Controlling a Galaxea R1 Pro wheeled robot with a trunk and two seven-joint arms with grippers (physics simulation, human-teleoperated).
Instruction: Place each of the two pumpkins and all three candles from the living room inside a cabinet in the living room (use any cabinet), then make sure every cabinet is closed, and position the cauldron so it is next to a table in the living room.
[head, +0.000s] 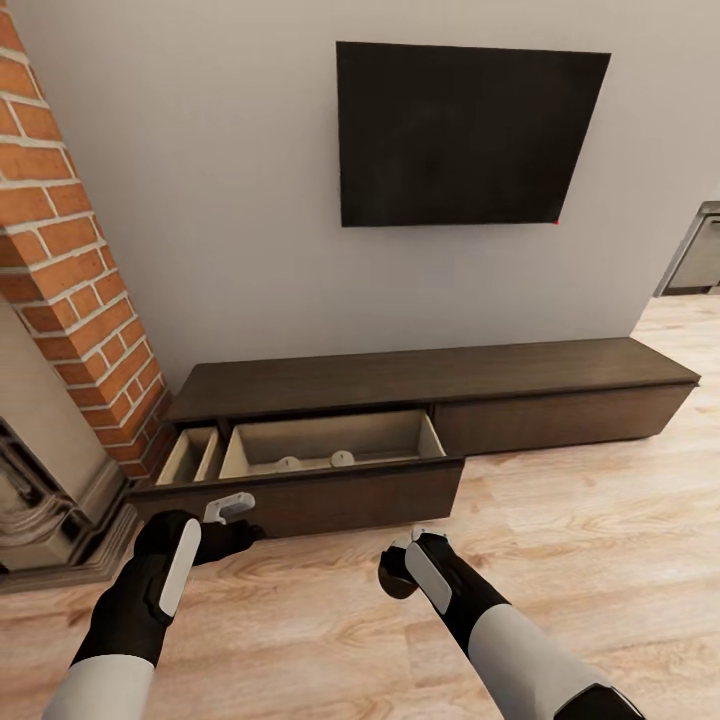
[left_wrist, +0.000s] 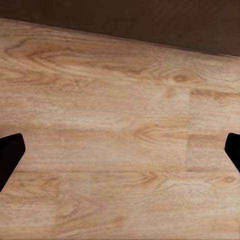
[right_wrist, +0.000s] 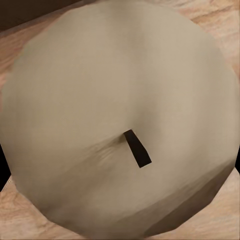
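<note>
The long dark-brown cabinet (head: 430, 372) stands against the wall with its left drawer (head: 330, 498) pulled out. Two beige candles (head: 288, 464) (head: 342, 458) rest on the drawer's floor near its front. My right gripper (head: 402, 566) hovers over the floor just in front of the drawer, shut on a third candle (right_wrist: 120, 115), whose flat top and dark wick face the right wrist camera. In front of the drawer's left end, my left gripper (head: 232, 528) is low and open, its fingertips (left_wrist: 10, 155) spread wide over bare floorboards. Pumpkins, cauldron and table are out of view.
A brick fireplace (head: 70, 300) with a stone surround rises at the left, close to the drawer's end. A black TV (head: 465, 135) hangs on the wall above the cabinet. A grey kitchen unit (head: 700, 250) shows at the far right. Wooden floor (head: 600, 520) stretches to the right.
</note>
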